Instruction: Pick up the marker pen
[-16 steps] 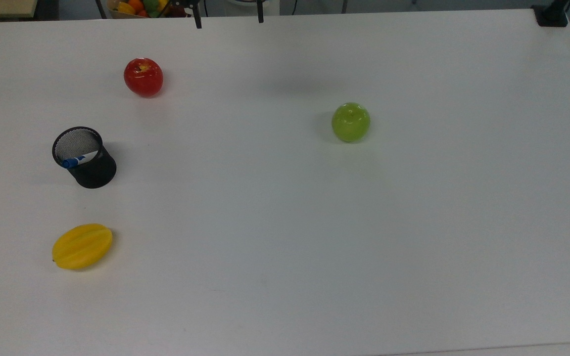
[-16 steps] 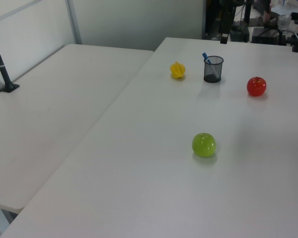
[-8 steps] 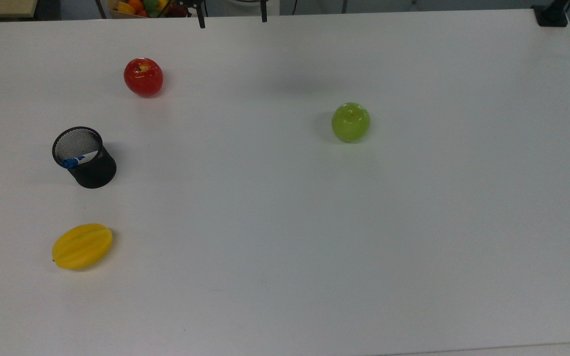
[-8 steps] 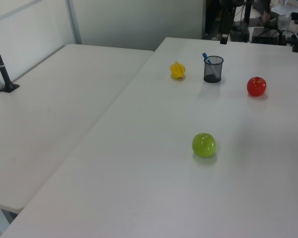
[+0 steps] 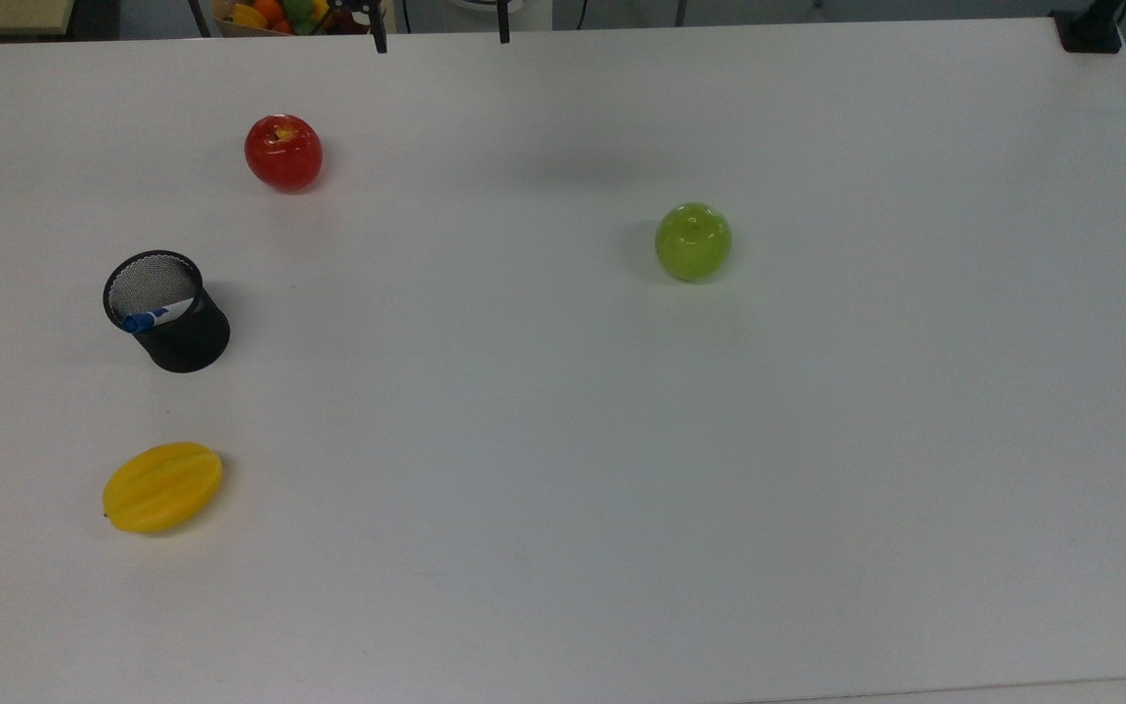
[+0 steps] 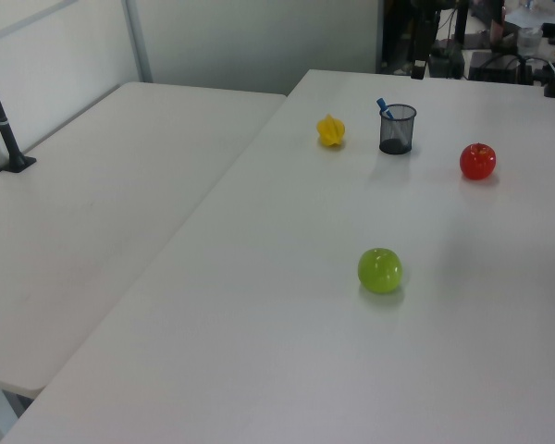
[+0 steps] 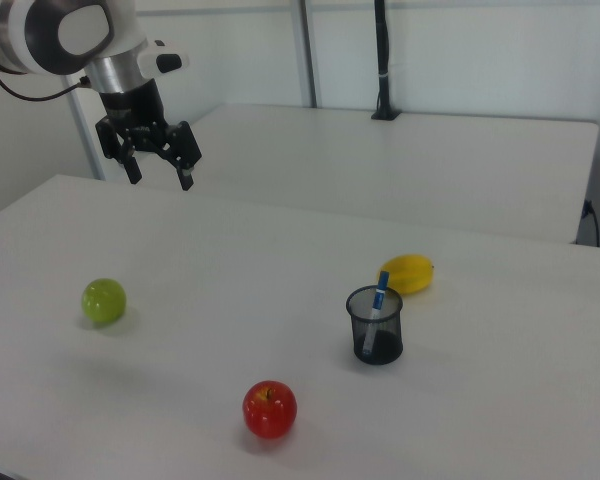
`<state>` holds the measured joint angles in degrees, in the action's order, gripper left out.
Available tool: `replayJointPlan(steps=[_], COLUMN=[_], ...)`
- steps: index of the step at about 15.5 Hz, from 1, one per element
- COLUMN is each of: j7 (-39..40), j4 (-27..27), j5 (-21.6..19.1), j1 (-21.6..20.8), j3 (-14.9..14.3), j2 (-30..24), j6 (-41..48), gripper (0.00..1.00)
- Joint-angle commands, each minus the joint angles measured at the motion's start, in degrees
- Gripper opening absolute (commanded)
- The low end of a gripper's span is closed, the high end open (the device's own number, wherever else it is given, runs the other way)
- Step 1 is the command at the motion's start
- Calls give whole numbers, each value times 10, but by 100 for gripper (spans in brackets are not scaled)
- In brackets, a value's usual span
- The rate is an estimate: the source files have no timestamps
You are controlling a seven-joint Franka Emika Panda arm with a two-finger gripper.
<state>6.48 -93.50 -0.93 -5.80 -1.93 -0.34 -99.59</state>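
We note the marker pen (image 7: 380,292) standing tilted in a black mesh pen cup (image 7: 375,326), blue end poking above the rim and leaning toward the right view's right; in the top view the pen (image 5: 148,319) lies against the cup's lower-left rim (image 5: 172,313). The cup sits on the white table (image 5: 563,440) between a red apple (image 5: 283,152) and a yellow ridged fruit (image 5: 162,486), well apart from each. A green apple (image 5: 693,242) rests alone toward the table's middle. In the right view we find the gripper (image 7: 159,173) hanging in the air above the table's near half, at the right view's upper left, its two fingers spread wide and holding nothing. The pen is well away from it, lower and toward the right view's right, with the green apple (image 7: 104,300) below the claw and nearer to it than the cup. In the top view, two dark fingertips (image 5: 379,39) show at the upper edge, well apart from the cup. In the left view the pen (image 6: 383,107) tilts to the left view's left in the cup (image 6: 397,129).
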Motion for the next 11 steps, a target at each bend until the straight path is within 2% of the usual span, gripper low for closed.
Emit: replayJointPlan(steps=[1,5,11], j7=[6,5,5], j4=[-9,-5,-12], j5=[-3,22,22], j1=[0,-1,29], j3=[-7,-13,-40], j2=[-17,-15,-10], j6=[14,-1,-111], gripper=[100,100,100])
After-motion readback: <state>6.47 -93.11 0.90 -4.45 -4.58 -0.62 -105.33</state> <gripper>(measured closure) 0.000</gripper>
